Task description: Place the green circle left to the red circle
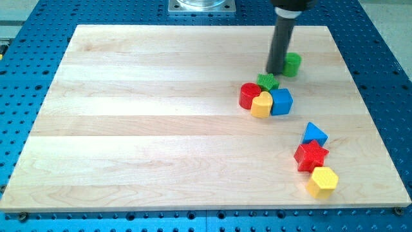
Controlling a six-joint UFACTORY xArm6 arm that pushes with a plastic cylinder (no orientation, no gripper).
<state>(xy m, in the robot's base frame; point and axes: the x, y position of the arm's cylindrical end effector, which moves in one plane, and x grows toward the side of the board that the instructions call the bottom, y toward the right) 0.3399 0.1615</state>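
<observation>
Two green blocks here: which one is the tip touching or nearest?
The green circle, just to the view's right of my tip. The green star sits lower, wedged in the cluster with the red circle.

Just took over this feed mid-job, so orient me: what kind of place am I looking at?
Most likely a robotics lab bench, not a home or factory. A wooden board lies on a blue perforated table, small coloured blocks such as the green circle sit on it, and my tip rests just beside that circle, on the view's left.
</observation>
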